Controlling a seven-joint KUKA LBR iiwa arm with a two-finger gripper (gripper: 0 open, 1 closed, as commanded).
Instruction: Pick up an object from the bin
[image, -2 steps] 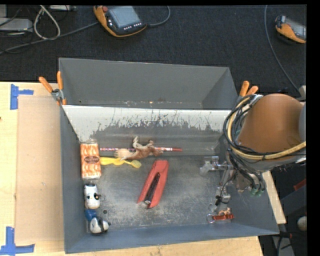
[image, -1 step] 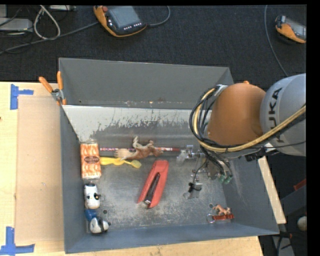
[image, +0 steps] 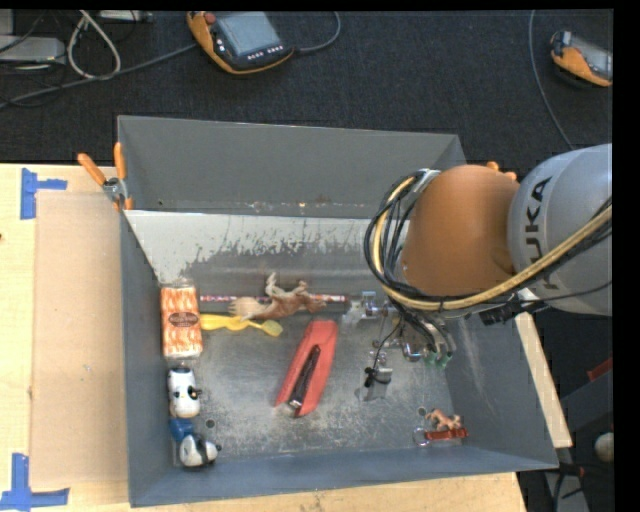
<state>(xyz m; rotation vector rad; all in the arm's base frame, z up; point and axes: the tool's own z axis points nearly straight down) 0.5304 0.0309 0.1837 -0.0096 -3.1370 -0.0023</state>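
Note:
My gripper hangs below the arm's orange cover over the bin floor, right of centre. Just to its left a red stapler with a black underside lies at a slant. A small red and tan toy lies in the near right corner, below and to the right of the gripper. Behind the stapler, a tan toy horse rests on a thin pink stick close to the back wall. Nothing shows in the gripper.
Along the left wall lie an orange patterned packet, a yellow plastic piece beside it, and a white, black and blue toy figure in the near left corner. The arm and its cables cover the bin's right side.

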